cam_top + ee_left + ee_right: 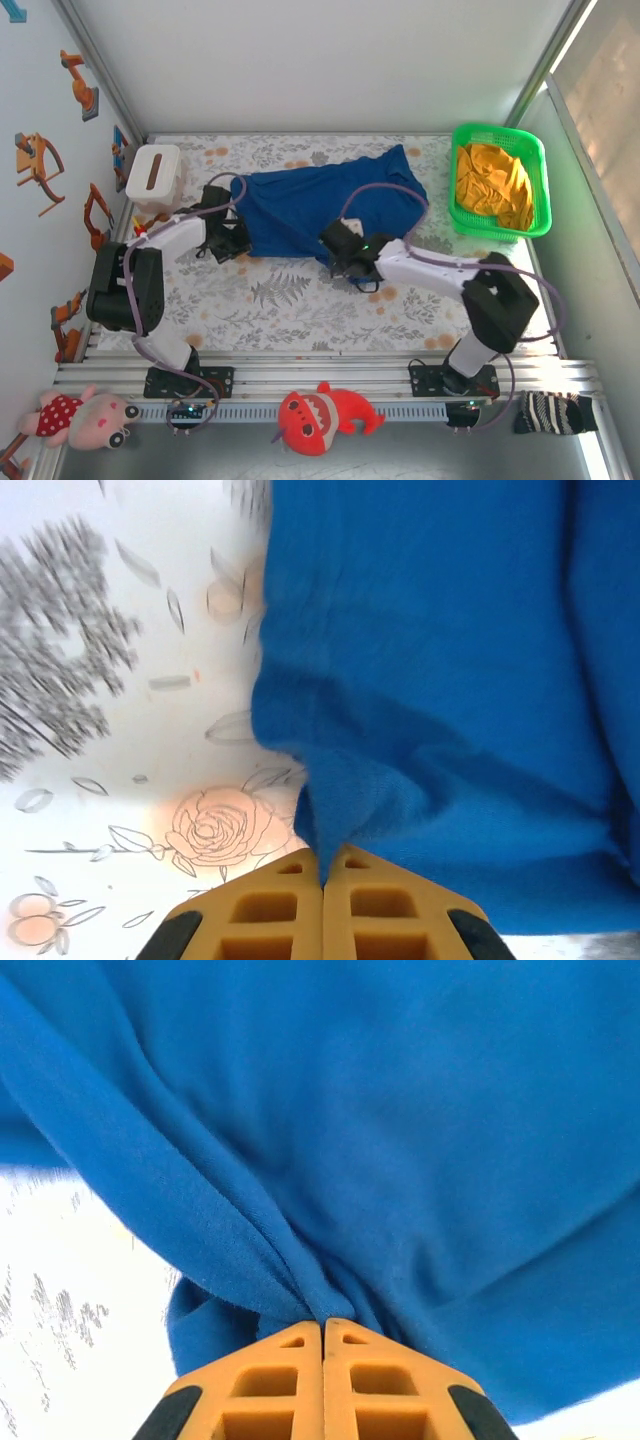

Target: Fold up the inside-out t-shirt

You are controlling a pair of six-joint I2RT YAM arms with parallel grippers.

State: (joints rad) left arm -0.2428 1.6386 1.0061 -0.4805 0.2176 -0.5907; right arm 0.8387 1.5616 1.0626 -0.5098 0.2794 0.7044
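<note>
Floral tablecloth [290, 300]: crumpled royal-blue t-shirt [320, 205]; left end effector [322, 865], right end effector [322, 1330] pinching folds.

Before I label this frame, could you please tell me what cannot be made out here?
- Top external: whether the t-shirt is inside out; too small, crumpled.
- Left wrist: tablecloth pattern at left; blurred.
- Right wrist: which shirt part the right tool pinches; folds hide it.

I'm scanning for lettering, nothing legible on the blue t-shirt [320, 205], none on the white box [153, 172], wall stickers [40, 160] just pictures
</note>
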